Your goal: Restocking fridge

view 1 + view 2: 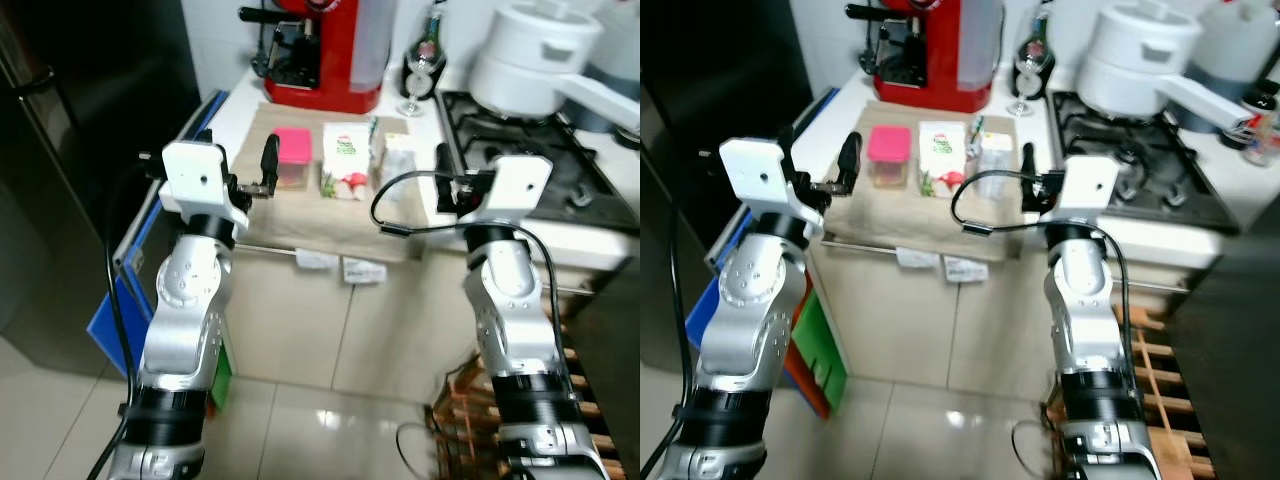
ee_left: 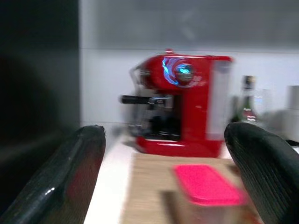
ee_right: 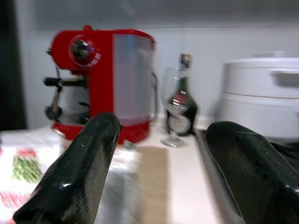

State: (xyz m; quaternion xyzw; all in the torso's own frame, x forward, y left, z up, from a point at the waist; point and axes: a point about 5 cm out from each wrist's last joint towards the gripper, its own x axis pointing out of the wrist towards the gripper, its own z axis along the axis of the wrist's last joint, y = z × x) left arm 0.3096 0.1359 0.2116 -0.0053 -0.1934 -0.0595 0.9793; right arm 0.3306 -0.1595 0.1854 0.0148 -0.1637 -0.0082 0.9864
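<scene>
A pink-lidded container (image 1: 292, 157), a white carton (image 1: 347, 160) and a clear container (image 1: 398, 158) stand in a row on a beige mat (image 1: 330, 225) on the counter. My left gripper (image 1: 258, 172) is raised at the counter's front left, just left of the pink-lidded container (image 2: 205, 184), open and holding nothing. My right gripper (image 1: 446, 172) hovers at the mat's right edge beside the clear container, also open and holding nothing. The dark fridge (image 1: 80, 150) stands at the far left with its door closed.
A red coffee machine (image 1: 330, 50), a bottle (image 1: 428, 45) and a wine glass (image 1: 412, 85) stand behind the mat. A gas hob (image 1: 520, 160) with a white pot (image 1: 535, 55) lies to the right. A wooden rack (image 1: 470, 410) sits on the floor at lower right.
</scene>
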